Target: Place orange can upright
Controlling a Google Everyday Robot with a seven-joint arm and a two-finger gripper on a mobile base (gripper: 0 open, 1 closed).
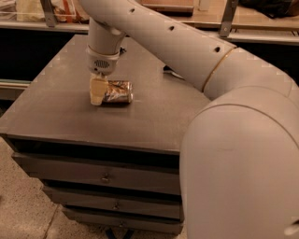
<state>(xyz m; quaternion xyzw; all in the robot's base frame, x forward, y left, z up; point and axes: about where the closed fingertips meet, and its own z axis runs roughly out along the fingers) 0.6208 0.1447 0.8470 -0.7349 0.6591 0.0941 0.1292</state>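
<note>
The orange can [118, 91] lies on its side on the dark grey cabinet top [60, 107], shiny with mottled markings. My gripper [97, 91] points straight down from the white wrist [103, 63] and sits at the can's left end, touching or just over it. The can's left end is hidden behind the gripper. My white arm [196, 51] reaches in from the right and fills the right side of the view.
The cabinet has several drawers [103, 175] below its front edge. A sliver of a dark object [168, 71] shows behind my arm on the right of the top. A counter with shelves [56, 14] runs along the back.
</note>
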